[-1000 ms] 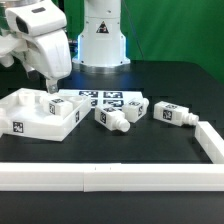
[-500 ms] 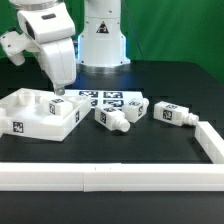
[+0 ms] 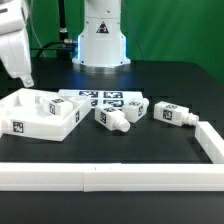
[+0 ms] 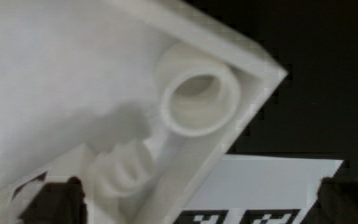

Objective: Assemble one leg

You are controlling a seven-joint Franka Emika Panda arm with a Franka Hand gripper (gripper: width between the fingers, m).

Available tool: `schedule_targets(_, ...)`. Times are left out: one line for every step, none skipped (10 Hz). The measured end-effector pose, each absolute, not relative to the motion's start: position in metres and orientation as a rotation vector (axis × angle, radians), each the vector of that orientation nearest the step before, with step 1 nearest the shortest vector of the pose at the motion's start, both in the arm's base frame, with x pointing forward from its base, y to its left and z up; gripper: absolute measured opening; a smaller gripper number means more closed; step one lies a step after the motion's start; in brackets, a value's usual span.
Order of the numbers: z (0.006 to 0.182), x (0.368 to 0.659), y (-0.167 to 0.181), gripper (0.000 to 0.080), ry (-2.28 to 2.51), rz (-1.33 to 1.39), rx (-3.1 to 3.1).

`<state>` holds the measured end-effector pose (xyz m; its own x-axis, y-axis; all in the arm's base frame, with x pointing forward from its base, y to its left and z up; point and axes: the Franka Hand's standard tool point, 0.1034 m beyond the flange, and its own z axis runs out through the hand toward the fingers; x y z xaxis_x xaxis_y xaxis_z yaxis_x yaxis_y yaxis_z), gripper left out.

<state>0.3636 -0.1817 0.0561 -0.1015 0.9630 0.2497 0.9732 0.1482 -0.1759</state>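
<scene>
Three white legs with tags lie on the black table: one (image 3: 112,119) with its peg toward the front, one (image 3: 136,108) behind it, one (image 3: 170,114) further to the exterior view's right. Another tagged leg (image 3: 54,106) lies inside the large white panel (image 3: 25,112), near its right corner. My gripper (image 3: 27,79) hangs at the exterior view's upper left, above the panel's far side, open and empty. In the wrist view my fingertips (image 4: 51,202) stand wide apart over the panel's rim (image 4: 87,70) and a round corner hole (image 4: 201,96).
The marker board (image 3: 100,97) lies behind the legs and shows in the wrist view (image 4: 274,190). A low white wall (image 3: 100,176) runs along the front and turns up at the exterior view's right (image 3: 211,141). The robot base (image 3: 100,40) stands at the back.
The arm has swung from over the panel's right corner toward the exterior view's left. The jaws carry nothing. The legs and panel have not moved.
</scene>
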Motion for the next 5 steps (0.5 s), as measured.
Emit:
schedule_targets(0.055,0.3669,-0.1738,0.0649,-2.126,-0.043,-1.867)
schedule_targets(0.0554,0.3676,-0.1736,0.0649,-2.133,-0.045,-1.861)
schedule_targets(0.0552,0.3671,-0.1743,0.0649,-2.131,-0.045,-1.863)
schedule_targets(0.0552,0.3672,-0.1742,0.0649,-2.131,-0.045,-1.862)
schedule_targets(0.052,0.3676,-0.1754,0.0649,-2.128,-0.065,-1.9)
